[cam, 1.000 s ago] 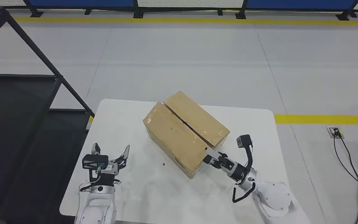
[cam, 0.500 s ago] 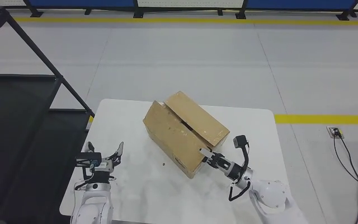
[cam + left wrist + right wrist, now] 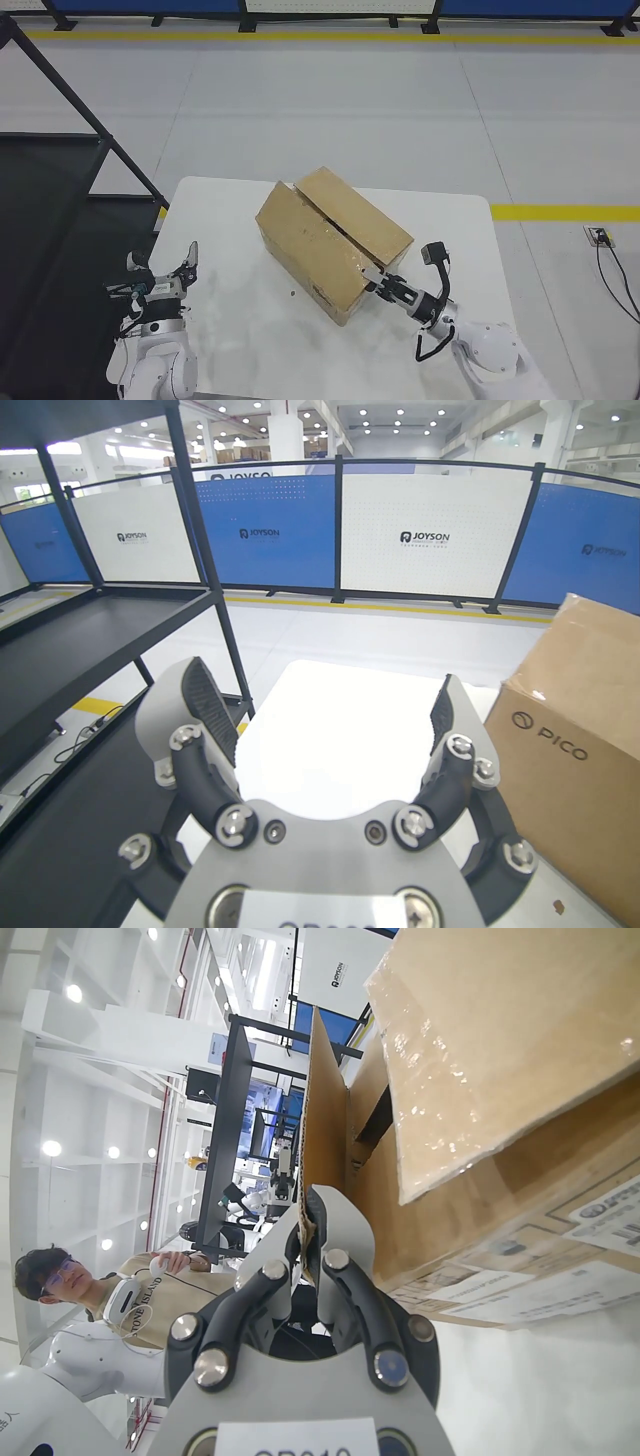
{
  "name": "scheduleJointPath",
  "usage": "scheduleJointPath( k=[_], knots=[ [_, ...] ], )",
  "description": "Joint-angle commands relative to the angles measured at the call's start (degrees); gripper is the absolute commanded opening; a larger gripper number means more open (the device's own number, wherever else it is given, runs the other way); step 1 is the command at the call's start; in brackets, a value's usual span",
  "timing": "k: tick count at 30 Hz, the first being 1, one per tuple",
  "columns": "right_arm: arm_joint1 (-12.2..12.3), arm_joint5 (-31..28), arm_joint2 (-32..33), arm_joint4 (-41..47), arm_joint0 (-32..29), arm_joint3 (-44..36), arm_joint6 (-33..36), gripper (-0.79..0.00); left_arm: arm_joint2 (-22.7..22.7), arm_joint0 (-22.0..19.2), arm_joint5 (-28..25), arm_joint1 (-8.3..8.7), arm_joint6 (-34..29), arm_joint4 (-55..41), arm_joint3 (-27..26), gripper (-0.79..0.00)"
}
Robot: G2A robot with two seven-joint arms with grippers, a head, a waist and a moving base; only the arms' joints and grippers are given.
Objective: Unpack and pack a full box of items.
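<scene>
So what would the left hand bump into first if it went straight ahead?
Probably nothing soon: the open left hand points along the white table, between the cardboard box and the black rack post. Depth is hard to judge.

Matt cardboard box [image 3: 312, 238] (glossy clear tape [image 3: 450, 1053] on it) sits on smooth table [image 3: 240, 325].

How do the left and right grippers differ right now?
The left gripper is open and empty; the right gripper is shut on a flap of the box. The left gripper is by the table edge, apart from the box; the right gripper is at the box's end. Both are the same two-fingered type.
</scene>
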Motion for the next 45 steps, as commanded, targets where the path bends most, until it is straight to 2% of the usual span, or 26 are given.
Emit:
scheduleJointPath(
  k=[1, 5, 11, 17, 19, 28, 38, 45],
  knots=[
    [0.2, -0.6, 0.6, -0.1, -0.5, -0.3, 1.1, -0.785, 0.2, -1.1, -0.3, -0.13, -0.4, -0.9, 1.6, 0.0],
    [0.7, -2.5, 1.7, -0.5, -1.5, -0.7, 3.1, -0.785, 0.6, -2.1, -1.4, -0.26, -1.8, -1.0, 3.4, 0.0],
    [1.4, -5.7, 3.4, -0.8, -2.7, -1.2, 5.4, -0.785, 0.6, -2.1, -1.4, -0.26, -1.8, -1.0, 3.4, 0.0],
    [2.1, -10.5, 4.9, 2.4, -3.0, -0.4, 10.8, -0.785, 1.5, -2.3, -2.0, -0.33, -2.4, 0.9, 4.5, 0.0],
    [2.4, -11.5, 5.4, 3.8, -2.8, 0.4, 12.6, -0.785, 2.3, -3.0, -4.2, -0.38, -4.3, 0.6, 5.2, 0.0],
    [3.1, -14.7, 6.0, 7.4, -1.1, 4.0, 16.6, -0.785, 6.0, -9.2, -10.3, -0.38, -5.9, 7.3, 12.1, 0.0],
    [3.8, -17.7, 6.5, 7.9, -1.8, 4.6, 17.0, -0.785, 10.6, -17.9, -9.9, -1.39, -7.6, 9.9, 22.6, 0.0],
    [4.2, -19.5, 6.9, 7.3, -2.9, 4.2, 16.1, -0.785, 12.9, -20.8, -11.7, -1.93, -7.2, 10.7, 26.8, 0.0]
  ],
)
